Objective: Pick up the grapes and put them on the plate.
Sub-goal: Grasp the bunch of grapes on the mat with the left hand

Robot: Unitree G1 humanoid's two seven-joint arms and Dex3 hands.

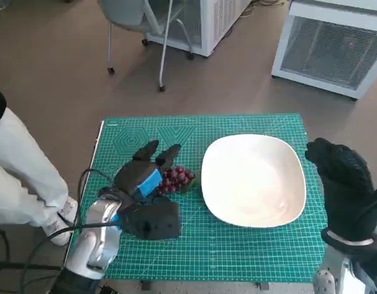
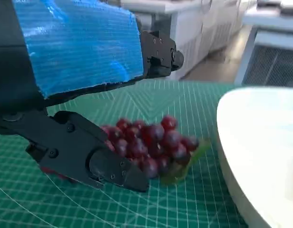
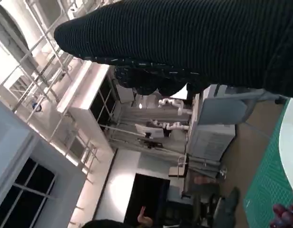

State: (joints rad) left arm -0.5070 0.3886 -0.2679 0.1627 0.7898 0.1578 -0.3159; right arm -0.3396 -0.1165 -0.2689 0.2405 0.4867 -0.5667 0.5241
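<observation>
The grapes, a dark red bunch with a bit of green leaf at one end, lie on the green cutting mat that covers the bench, just beside the left edge of the white plate and not on it. The left robot hand, black with blue tape across its back, sits over the near side of the bunch with its fingers spread toward the far side of the mat. In the left wrist view a black finger hovers well above the mat in front of the grapes, while another reaches above them; the bunch rests on the mat below the hand, and the hand is released rather than clamped on the fruit. The plate fills the side of that view, close to the grapes. The right robot hand, in its black knitted glove, hangs at the right edge of the mat next to the plate, grasping nothing, its fingers loosely extended. A person's pale trouser leg and shoe stand by the bench's left side.
</observation>
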